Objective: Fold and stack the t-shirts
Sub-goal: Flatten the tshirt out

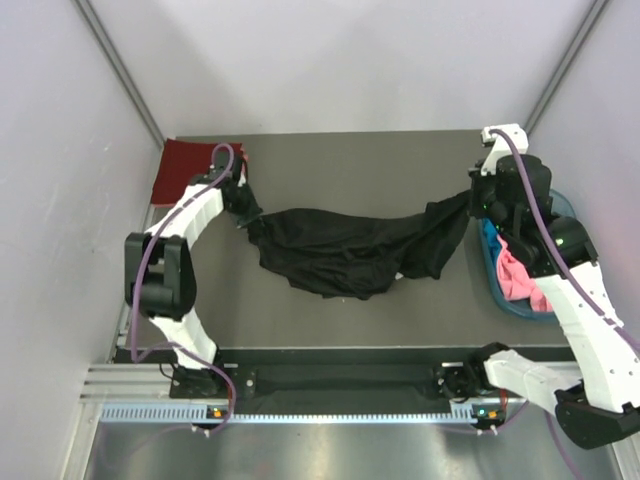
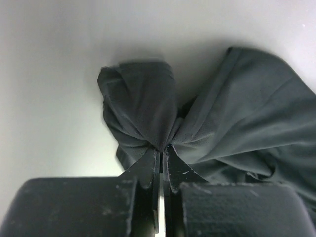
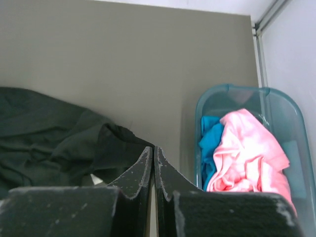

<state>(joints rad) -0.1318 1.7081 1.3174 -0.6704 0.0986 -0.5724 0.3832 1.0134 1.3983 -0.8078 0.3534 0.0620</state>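
A large black t-shirt (image 1: pixel 350 245) hangs stretched in a sagging band across the table, between my two grippers. My left gripper (image 1: pixel 250 222) holds its left end; in the left wrist view the jaws (image 2: pixel 162 148) are shut, with bunched black cloth (image 2: pixel 237 113) pinched at their tips. My right gripper (image 1: pixel 472 205) holds the right end, and its jaws (image 3: pixel 153 148) are shut with the black cloth (image 3: pixel 44 128) running up to their tips. A folded dark red t-shirt (image 1: pixel 185 170) lies flat at the far left corner. A pink t-shirt (image 3: pixel 247 148) and a blue t-shirt (image 3: pixel 211 133) lie crumpled in the basket.
The teal plastic basket (image 1: pixel 497 285) stands at the table's right edge, beside and below my right arm; its rim (image 3: pixel 232 89) shows in the right wrist view. White walls with metal posts close in the table at the back and both sides.
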